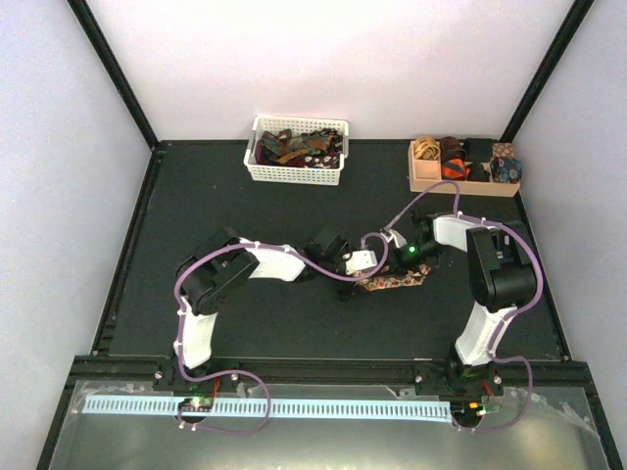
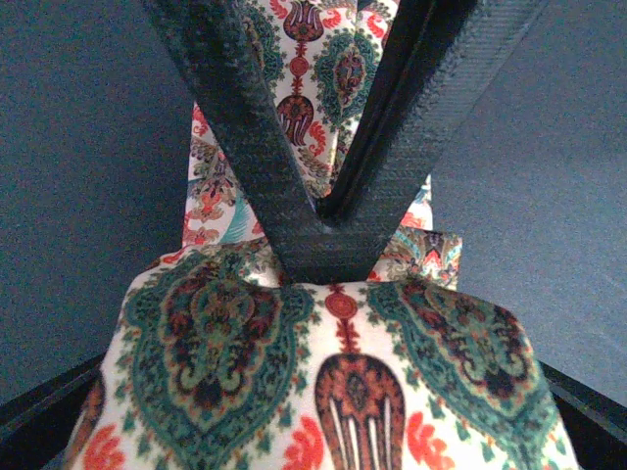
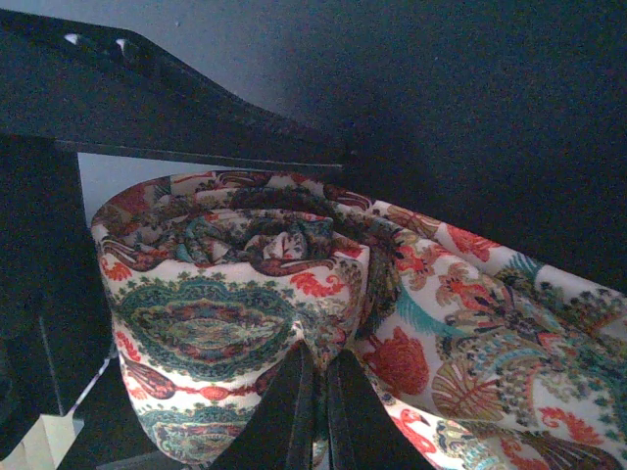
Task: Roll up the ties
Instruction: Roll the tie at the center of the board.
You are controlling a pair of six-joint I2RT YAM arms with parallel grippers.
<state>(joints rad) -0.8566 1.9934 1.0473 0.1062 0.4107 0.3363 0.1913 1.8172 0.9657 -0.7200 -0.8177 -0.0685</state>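
Left wrist: your left gripper [image 2: 328,250] is wide open; the fingertips met in a V are your right gripper's. The floral tie [image 2: 333,382] sits rolled just short of the tips, its tail running on beyond.

Right wrist: your right gripper [image 3: 318,397] is narrowed onto the roll's wall; the other arm's finger lies across above.

Top: well beyond both grippers stand a white basket [image 1: 294,174] and a wooden box [image 1: 460,183], on a black table [image 1: 294,323] between pale walls [image 1: 294,59].
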